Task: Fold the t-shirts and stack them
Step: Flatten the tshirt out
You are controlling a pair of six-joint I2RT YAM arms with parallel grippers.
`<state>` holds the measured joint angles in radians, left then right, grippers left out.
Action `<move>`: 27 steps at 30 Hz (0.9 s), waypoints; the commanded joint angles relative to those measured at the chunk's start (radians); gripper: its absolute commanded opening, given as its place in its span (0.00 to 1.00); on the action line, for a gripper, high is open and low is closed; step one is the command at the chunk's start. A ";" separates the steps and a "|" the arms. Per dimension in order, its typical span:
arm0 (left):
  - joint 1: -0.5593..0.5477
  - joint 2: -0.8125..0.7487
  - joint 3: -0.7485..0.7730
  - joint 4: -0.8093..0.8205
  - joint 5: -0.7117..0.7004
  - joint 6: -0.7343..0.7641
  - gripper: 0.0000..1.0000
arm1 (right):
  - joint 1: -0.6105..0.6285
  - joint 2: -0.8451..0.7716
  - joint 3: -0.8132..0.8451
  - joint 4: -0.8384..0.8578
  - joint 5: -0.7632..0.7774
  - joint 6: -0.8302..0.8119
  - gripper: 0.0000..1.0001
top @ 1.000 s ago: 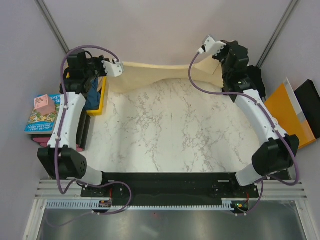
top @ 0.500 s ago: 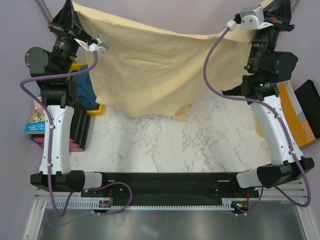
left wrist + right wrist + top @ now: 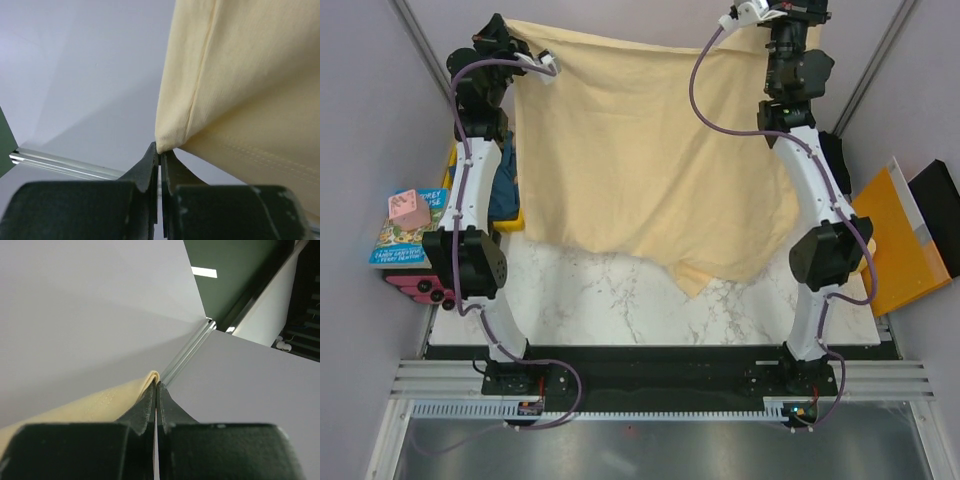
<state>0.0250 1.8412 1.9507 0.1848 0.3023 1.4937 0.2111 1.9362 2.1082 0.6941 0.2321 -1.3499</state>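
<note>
The pale cream-yellow t-shirt [image 3: 640, 150] hangs spread like a sheet between my two raised arms, and its lower edge drapes down to the marble table [image 3: 620, 300]. My left gripper [image 3: 508, 32] is shut on the shirt's upper left corner. In the left wrist view the closed gripper [image 3: 161, 150] pinches a seamed corner of the t-shirt [image 3: 250, 75]. My right gripper [image 3: 790, 12] is shut on the upper right corner. In the right wrist view the gripper [image 3: 156, 386] clamps a folded edge of the t-shirt [image 3: 90, 407]. A teal-blue t-shirt [image 3: 503, 190] lies in the crate at left.
A yellow crate [image 3: 518, 222] stands at the table's left edge, with books [image 3: 400, 242] and a pink block [image 3: 408, 207] beside it. An orange folder [image 3: 895, 245] leans at the right. Grey walls stand close behind both grippers.
Both arms have risen from well above the table to higher up. The cream-yellow t-shirt has come up with them and now hangs spread out.
</note>
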 commanded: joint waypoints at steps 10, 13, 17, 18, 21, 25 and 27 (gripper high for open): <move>-0.042 0.116 0.401 0.495 -0.114 0.154 0.02 | -0.076 -0.084 0.285 0.096 -0.227 -0.089 0.00; -0.060 0.033 0.332 0.544 -0.110 0.120 0.02 | -0.076 -0.141 0.302 0.048 -0.229 -0.074 0.00; -0.073 0.079 0.395 0.619 -0.126 0.161 0.02 | -0.075 -0.184 0.244 0.073 -0.214 -0.063 0.00; -0.076 0.101 0.407 0.624 -0.134 0.157 0.02 | -0.064 -0.187 0.225 0.079 -0.186 -0.063 0.00; -0.086 0.042 0.312 0.619 -0.169 0.131 0.02 | -0.055 -0.245 0.100 0.036 -0.133 -0.034 0.00; -0.085 -0.144 -0.188 0.602 -0.164 0.053 0.02 | -0.053 -0.429 -0.288 -0.057 -0.114 0.036 0.00; -0.085 -0.238 -0.517 0.550 -0.141 0.019 0.02 | -0.044 -0.584 -0.556 -0.221 -0.114 0.086 0.00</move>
<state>-0.0631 1.7348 1.8812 0.7734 0.1658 1.5929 0.1555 1.4883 1.9041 0.7422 0.0780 -1.3689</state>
